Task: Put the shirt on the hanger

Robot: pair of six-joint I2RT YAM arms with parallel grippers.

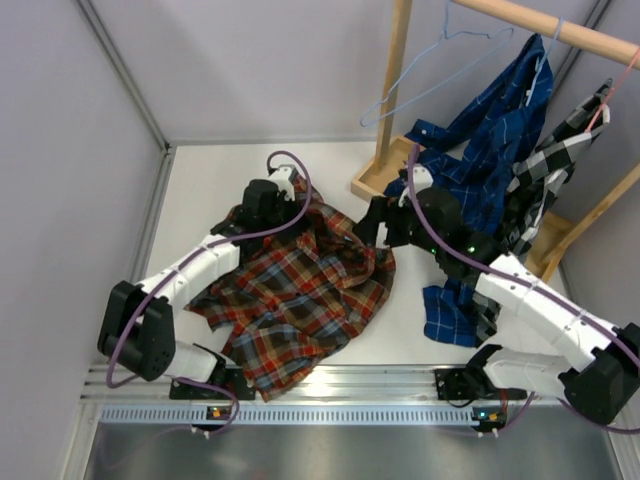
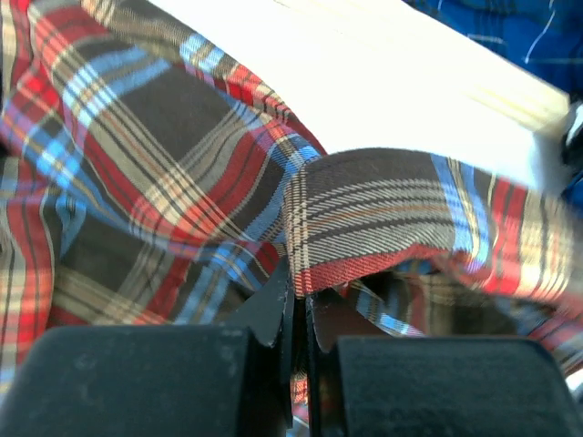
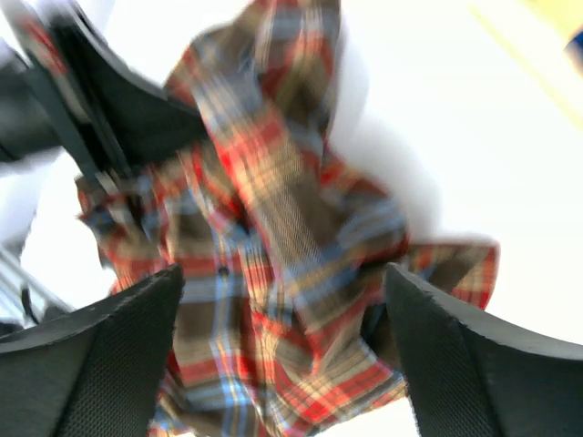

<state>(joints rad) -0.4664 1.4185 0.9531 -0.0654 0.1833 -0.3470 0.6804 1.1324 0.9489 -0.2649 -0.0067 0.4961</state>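
Note:
The red, orange and brown plaid shirt (image 1: 300, 290) lies crumpled on the white table. My left gripper (image 1: 268, 205) sits at its far edge, shut on a fold of the shirt (image 2: 383, 228); its jaws (image 2: 301, 300) pinch the cloth edge. My right gripper (image 1: 375, 228) is open at the shirt's right side; its wide-apart fingers (image 3: 100, 346) frame the shirt (image 3: 282, 273) below. The light-blue wire hanger (image 1: 440, 70) hangs from the wooden rail (image 1: 560, 35) at the top right, apart from both grippers.
A dark blue check shirt (image 1: 480, 170) and a black-and-white check shirt (image 1: 550, 170) hang from the rail, and the blue one drapes onto the table under my right arm. The rack's wooden post (image 1: 395, 90) and base (image 1: 375, 180) stand behind the plaid shirt.

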